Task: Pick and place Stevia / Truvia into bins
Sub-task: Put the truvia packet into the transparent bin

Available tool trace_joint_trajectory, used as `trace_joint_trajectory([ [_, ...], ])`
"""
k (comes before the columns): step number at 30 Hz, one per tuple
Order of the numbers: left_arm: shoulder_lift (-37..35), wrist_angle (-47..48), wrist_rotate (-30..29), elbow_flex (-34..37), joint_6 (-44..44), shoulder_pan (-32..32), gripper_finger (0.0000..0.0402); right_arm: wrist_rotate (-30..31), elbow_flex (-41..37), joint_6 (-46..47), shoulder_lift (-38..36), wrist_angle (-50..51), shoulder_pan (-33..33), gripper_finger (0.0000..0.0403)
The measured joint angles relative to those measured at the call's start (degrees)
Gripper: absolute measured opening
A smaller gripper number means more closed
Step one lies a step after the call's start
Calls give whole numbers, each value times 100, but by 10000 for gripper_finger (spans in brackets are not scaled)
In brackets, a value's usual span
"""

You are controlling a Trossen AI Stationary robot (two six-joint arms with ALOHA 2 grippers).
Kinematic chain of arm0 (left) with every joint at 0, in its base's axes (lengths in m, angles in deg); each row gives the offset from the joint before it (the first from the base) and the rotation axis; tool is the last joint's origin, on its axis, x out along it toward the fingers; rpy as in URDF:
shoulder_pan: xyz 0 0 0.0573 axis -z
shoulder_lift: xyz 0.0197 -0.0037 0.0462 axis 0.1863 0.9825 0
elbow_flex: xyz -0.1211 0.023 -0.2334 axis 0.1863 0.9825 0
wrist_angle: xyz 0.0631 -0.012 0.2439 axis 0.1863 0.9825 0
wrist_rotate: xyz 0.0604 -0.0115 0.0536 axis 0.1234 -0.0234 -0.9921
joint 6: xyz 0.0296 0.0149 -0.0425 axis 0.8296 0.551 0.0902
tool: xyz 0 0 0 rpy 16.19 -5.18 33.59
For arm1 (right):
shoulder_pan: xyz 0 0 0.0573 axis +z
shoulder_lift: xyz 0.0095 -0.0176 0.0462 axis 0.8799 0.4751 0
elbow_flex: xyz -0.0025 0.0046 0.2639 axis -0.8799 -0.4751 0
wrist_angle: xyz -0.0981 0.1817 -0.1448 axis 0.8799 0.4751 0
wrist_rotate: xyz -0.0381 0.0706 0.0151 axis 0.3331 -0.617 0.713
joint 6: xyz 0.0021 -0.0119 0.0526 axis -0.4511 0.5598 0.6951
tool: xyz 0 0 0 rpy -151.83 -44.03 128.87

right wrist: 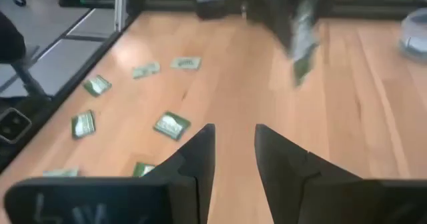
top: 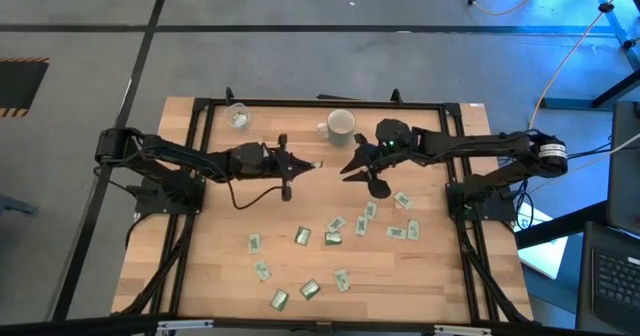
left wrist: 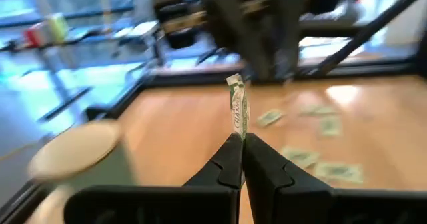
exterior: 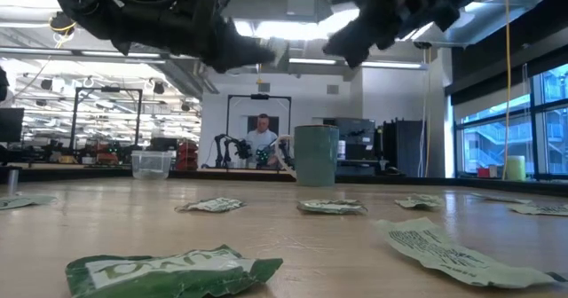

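Bare wood lies between the mug [top: 340, 126] and clear cup [top: 237, 116]; scattered sachets [top: 333, 225] crowd the near half.

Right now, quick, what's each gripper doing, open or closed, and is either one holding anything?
Left gripper: closed on a sachet, held upright.
Right gripper: open, holding nothing.

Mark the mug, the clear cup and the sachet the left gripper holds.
mug [top: 342, 123]: high view, on its pale rim.
clear cup [top: 237, 117]: high view, on its open top.
held sachet [left wrist: 237, 107]: left wrist view, on the printed face above the shut fingers.
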Motion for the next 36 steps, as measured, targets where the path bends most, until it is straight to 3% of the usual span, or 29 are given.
trace_joint_trajectory([
  [7, -714, 1692, -1522, -2, -444, -6, 4, 21, -1025, 370, -231, -1009, -389, 110],
  [12, -1259, 4215, -2971, -498, -1061, -302, 4, 18, -1425, 553, -452, -1695, -505, 110],
  [14, -1322, 5218, -3221, -862, -1398, -551, 4, 4, -1430, 538, -457, -1760, -508, 110],
  [17, -1296, 6435, -3258, -1408, -1759, -1059, 4, 6, -1403, 511, -452, -1750, -508, 110],
  [22, -1101, 7655, -3201, -1983, -1969, -2061, 4, 6, -1400, 365, -450, -1722, -508, 110],
  [29, -653, 7904, -2457, -2054, -1970, -3373, 4, 9, -1400, 351, -450, -1692, -508, 110],
  [36, 226, 7869, -2549, -2050, -1937, -4003, 4, 11, -1400, 348, -450, -1698, -508, 110],
])
